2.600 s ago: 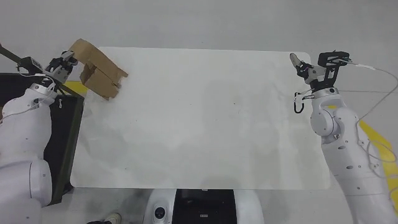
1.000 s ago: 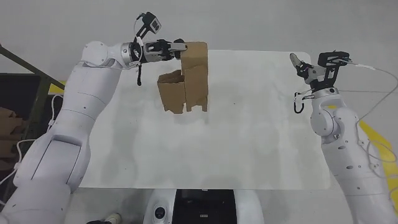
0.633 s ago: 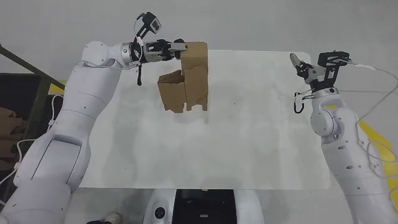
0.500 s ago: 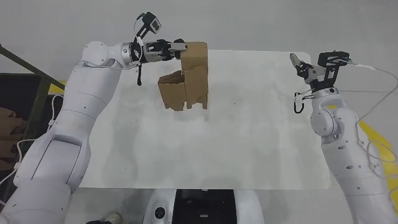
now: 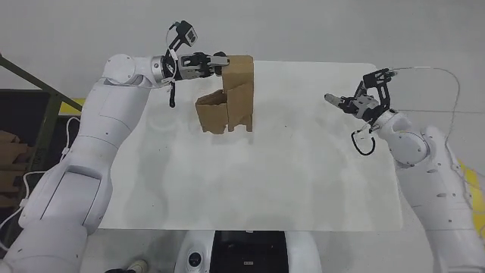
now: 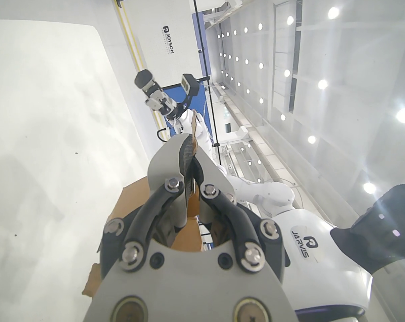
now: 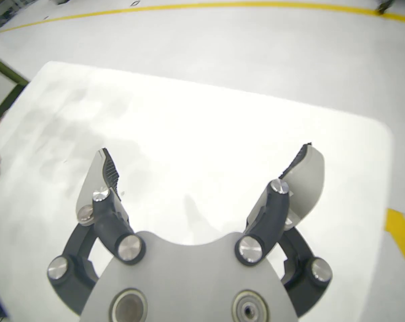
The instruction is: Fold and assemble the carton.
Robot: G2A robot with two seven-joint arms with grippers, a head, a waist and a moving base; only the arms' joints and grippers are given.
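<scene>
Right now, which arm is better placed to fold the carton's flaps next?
Right, probably. The left gripper is shut on the top edge of the carton, holding it upright, so it is occupied. The right gripper is open, empty and apart from the carton, free to reach the flaps.

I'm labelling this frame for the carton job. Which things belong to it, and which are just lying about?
In the job:
carton, standing on the table
left gripper, shut on the carton's top edge
right gripper, open and away from the carton

Lying about:
dark bin beside the table
yellow line on the floor
</scene>
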